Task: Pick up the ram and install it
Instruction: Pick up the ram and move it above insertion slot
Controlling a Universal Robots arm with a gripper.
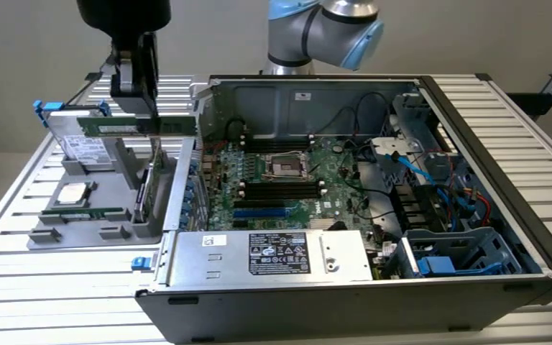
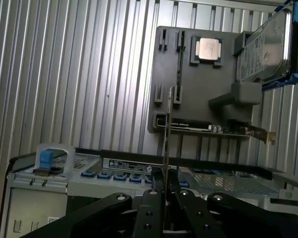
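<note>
While the open computer case (image 1: 353,313) is lying nearest the exterior camera, its silver power supply (image 1: 276,253) in front, the motherboard (image 1: 338,194) is showing just behind that, with black slots (image 1: 276,185) running across it on either side of the processor socket (image 1: 286,165). Farther back, toward the exterior view's left and just outside the case wall, the gripper (image 1: 141,109) is hanging over the grey holder (image 1: 103,233), its jaws clamping the ram (image 1: 166,127) by the middle. The green stick is riding level in the air, clear of the holder and the hard drive (image 1: 83,149) below it. Judging by that, the pick-up is finished and the carry to the board is the step in hand. Installing, as I judge it, is calling for the stick's long edge to be lined up squarely over one slot before any downward push.
</note>
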